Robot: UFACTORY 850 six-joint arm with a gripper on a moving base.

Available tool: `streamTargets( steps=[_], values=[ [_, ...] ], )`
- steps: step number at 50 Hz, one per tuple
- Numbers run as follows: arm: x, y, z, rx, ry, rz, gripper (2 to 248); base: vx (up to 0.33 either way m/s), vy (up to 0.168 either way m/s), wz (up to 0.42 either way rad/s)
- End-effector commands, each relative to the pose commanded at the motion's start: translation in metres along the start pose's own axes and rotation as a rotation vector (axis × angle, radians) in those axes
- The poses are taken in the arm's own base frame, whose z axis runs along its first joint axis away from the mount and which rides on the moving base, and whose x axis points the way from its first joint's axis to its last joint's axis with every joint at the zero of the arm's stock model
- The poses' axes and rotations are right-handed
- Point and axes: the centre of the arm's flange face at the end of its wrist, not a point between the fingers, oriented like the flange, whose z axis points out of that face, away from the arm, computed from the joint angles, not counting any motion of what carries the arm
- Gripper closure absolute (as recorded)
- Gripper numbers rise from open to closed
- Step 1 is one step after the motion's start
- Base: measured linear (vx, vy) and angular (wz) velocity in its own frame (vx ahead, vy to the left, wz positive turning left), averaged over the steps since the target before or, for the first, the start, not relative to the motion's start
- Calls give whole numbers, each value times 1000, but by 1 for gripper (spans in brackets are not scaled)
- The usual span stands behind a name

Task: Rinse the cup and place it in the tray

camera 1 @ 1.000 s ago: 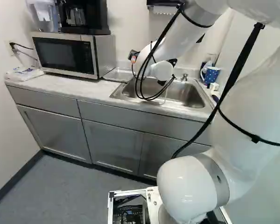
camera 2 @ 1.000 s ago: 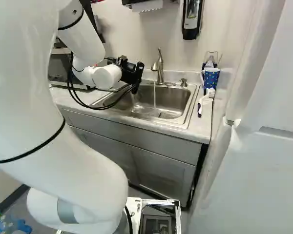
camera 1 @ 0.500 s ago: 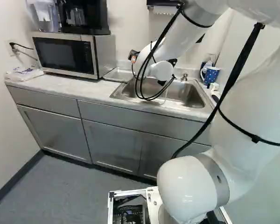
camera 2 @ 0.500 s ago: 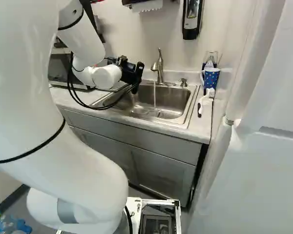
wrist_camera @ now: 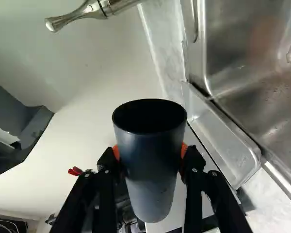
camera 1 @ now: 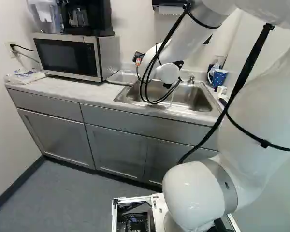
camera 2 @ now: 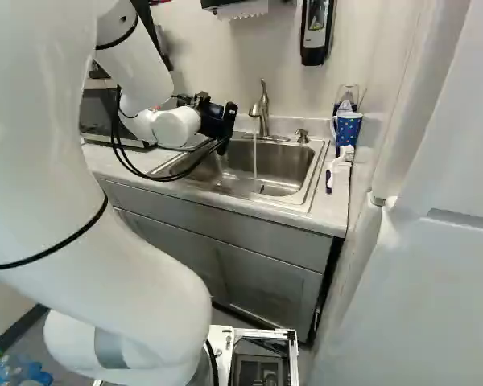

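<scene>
The base and the arm (camera 1: pixel 258 111) have barely shifted over the last second, so the task seems paused, or in very small motion, near the tap. Along the worktop (camera 1: pixel 72 92) I can see no shift either. Over the sink (camera 2: pixel 286 165), the tap (camera 2: pixel 261 112) still sends down its thin stream (camera 2: pixel 255 161), with the arm's end at about ten o'clock from the water in the right base view. That leaves the cup outside the flow; whether it has had its rinse, I cannot tell.

In the wrist view, taking twelve as straight ahead of the hand (wrist_camera: pixel 150 151), the sink lies between one and two o'clock, and the metal tray (wrist_camera: pixel 225 141) near three, beside the sink. The dark cup (wrist_camera: pixel 150 194) sits right in the hand, clamped from both sides by the orange pads (wrist_camera: pixel 184 149), rim pointing toward twelve. If rinsing is done, the next move should go toward three, lowering the cup gently so its rim clears the tray's wall.
</scene>
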Motion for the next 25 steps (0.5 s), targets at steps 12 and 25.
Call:
streamTargets(
  steps=[12, 25],
  values=[
    [0, 0, 0, 0, 0, -101, 124, 0, 0, 0],
    [0, 0, 0, 0, 0, -236, 124, 0, 0, 0]
  ],
)
